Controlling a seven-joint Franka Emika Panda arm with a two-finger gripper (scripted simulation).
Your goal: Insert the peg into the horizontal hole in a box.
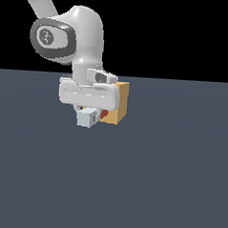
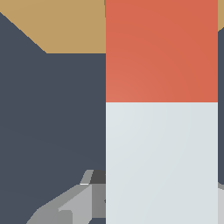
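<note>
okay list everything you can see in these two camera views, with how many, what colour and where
peg: one, pale grey-white with a red end, held under the gripper, red end toward the box
box: one, tan, on the floor just behind the gripper in the exterior view; its hole is not visible
floor: one, dark blue-grey, under everything
arm: one, white with a grey joint cap, coming down from the exterior view's upper left
gripper: one, white and grey, closed on the peg
</note>
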